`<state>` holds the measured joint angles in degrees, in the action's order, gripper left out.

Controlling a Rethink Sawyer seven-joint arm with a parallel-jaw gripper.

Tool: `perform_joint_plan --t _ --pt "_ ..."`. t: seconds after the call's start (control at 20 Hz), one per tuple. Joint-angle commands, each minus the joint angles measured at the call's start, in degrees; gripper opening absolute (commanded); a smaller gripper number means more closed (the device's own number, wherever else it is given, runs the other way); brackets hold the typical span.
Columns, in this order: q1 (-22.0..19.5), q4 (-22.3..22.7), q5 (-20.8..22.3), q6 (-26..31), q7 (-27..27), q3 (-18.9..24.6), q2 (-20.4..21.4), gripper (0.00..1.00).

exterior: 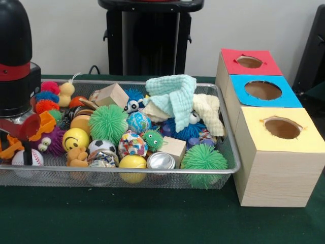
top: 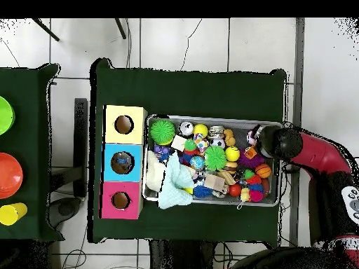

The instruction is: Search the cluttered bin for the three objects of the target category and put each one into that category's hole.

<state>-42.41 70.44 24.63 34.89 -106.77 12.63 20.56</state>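
The cluttered bin [exterior: 226, 170] is a silver wire-mesh basket on the green table, heaped with toys. In it are two green spiky balls [exterior: 107, 123], a yellow smiley ball [exterior: 75, 138], a baseball [exterior: 26, 157], wooden blocks [exterior: 112, 94], a silver can [exterior: 161, 161] and a mint cloth [exterior: 174, 94]. To its right stands a wooden box with a red hole [exterior: 249, 62], a blue hole [exterior: 263, 90] and a yellow hole [exterior: 282, 128]. My gripper [exterior: 15, 133] hangs low over the bin's left end under the black and red arm [exterior: 15, 61]. The overhead view shows the arm [top: 284, 143] over the bin's right end [top: 210, 119].
The black pedestal [exterior: 150, 38] stands behind the bin. In the overhead view a second green table at the left holds a green dish [top: 4, 115], an orange dish [top: 8, 175] and a yellow cup [top: 12, 212]. The hole box [top: 124, 162] touches the bin's left side there.
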Motion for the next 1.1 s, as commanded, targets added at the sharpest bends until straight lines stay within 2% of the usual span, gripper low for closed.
perform_joint_plan --t 0.05,0.4,0.5,0.55,0.85,1.0,1.1 --pt "-0.96 4.79 5.48 -0.79 13.75 5.19 -3.97 1.0" --pt "-0.61 3.34 6.82 -0.96 13.97 6.21 -5.59 1.0" --pt "-0.45 3.51 6.38 -1.36 12.43 5.93 -5.58 1.0" --pt "-0.36 3.6 6.16 -1.55 11.65 5.79 -5.57 0.0" --pt "1.96 2.99 5.1 0.9 9.41 4.81 -5.32 0.0" --pt "1.67 2.9 5.83 -1.37 11.38 6.54 -5.7 0.0" --pt "2.13 2.42 5.07 -0.66 10.66 6.73 -6.35 0.0"
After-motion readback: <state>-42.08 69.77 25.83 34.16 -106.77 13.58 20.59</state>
